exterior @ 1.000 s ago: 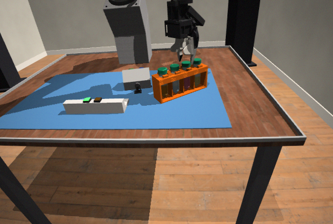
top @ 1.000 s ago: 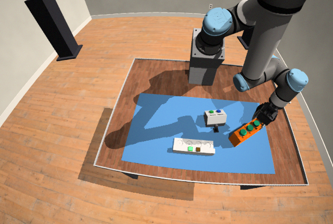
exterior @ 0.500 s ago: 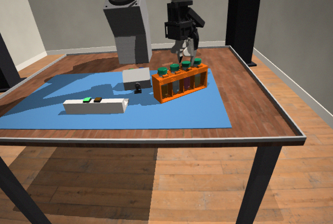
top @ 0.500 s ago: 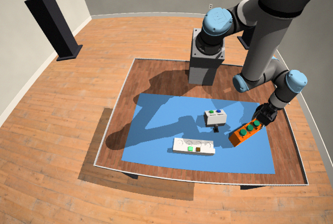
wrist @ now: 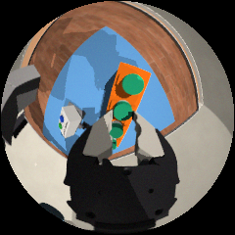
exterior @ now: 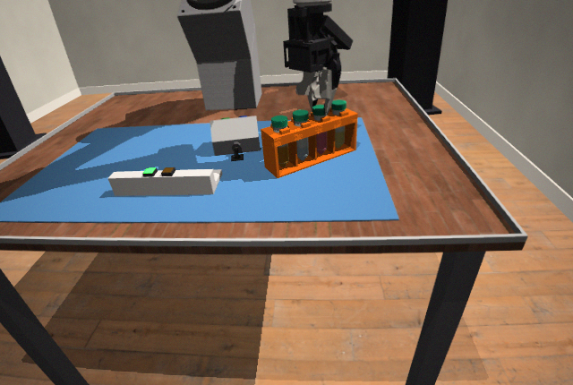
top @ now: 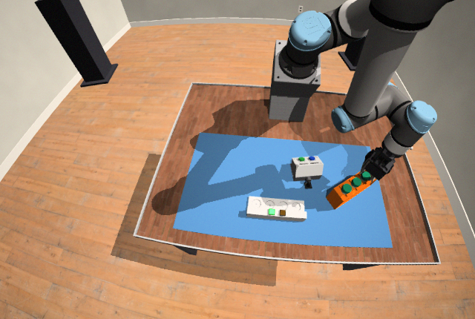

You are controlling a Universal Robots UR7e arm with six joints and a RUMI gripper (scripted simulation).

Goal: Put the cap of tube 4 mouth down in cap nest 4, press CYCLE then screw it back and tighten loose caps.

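The orange rack [top: 337, 198] [exterior: 314, 160] [wrist: 144, 75] holds several tubes, all with green caps on. My gripper [top: 369, 173] [exterior: 320, 100] [wrist: 122, 111] stands upright over the rack. Its fingers are shut on the cap of tube 2 [top: 366, 174] [exterior: 318, 111] [wrist: 117, 131], second from the right in the exterior view. The cap of tube 1 [exterior: 338, 104] is hidden behind the gripper in the top view. The cap of tube 4 [top: 346, 188] [exterior: 279, 122] sits at the other end. On the white cap tray [top: 257, 208] [exterior: 161, 183] the green lamp [top: 272, 211] [exterior: 149, 170] is lit, the amber lamp [top: 283, 212] [exterior: 167, 170] is dark, and the nests look empty.
The grey key housing [top: 306, 170] [exterior: 234, 135] [wrist: 70, 117] with the green key [top: 301, 159] and the blue key [top: 312, 157] stands left of the rack. A small black object [top: 308, 183] [exterior: 236, 150] stands before it. The arm's pedestal [top: 293, 93] is at the back.
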